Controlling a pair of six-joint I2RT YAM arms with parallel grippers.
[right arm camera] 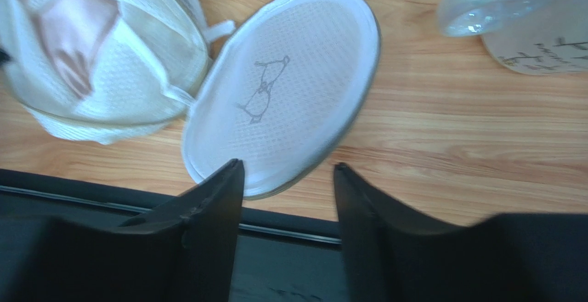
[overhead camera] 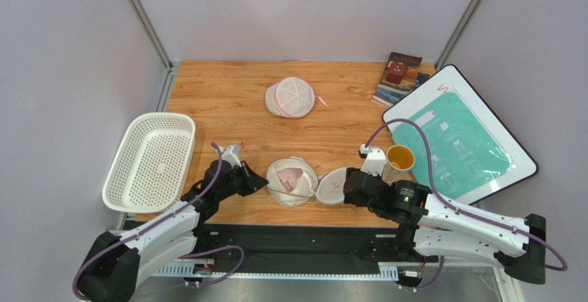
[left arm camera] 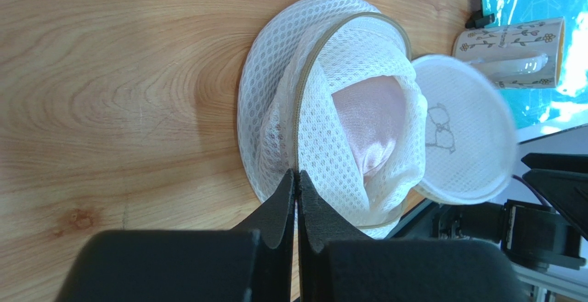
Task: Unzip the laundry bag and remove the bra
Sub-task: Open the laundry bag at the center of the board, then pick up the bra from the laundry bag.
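Note:
The laundry bag (overhead camera: 304, 193) lies unzipped near the table's front edge. Its round lid (overhead camera: 332, 186), marked with a small pictogram (right arm camera: 262, 89), is flipped to the right, still tilted up off the table. The pink bra (overhead camera: 291, 176) shows inside the open mesh body (left arm camera: 276, 109), also in the right wrist view (right arm camera: 72, 29). My left gripper (left arm camera: 297, 174) is shut, pinching the bag's rim by the zip on its left side (overhead camera: 266, 183). My right gripper (right arm camera: 286, 167) is open by the lid's right edge, holding nothing.
A yellow-lined mug (overhead camera: 399, 160) stands just right of the lid. There is a white perforated basket (overhead camera: 148, 160) at the left, a pink-trimmed mesh pouch (overhead camera: 293, 96) further back, books (overhead camera: 400, 78) at the back right and a white board with a teal sheet (overhead camera: 459, 136) on the right.

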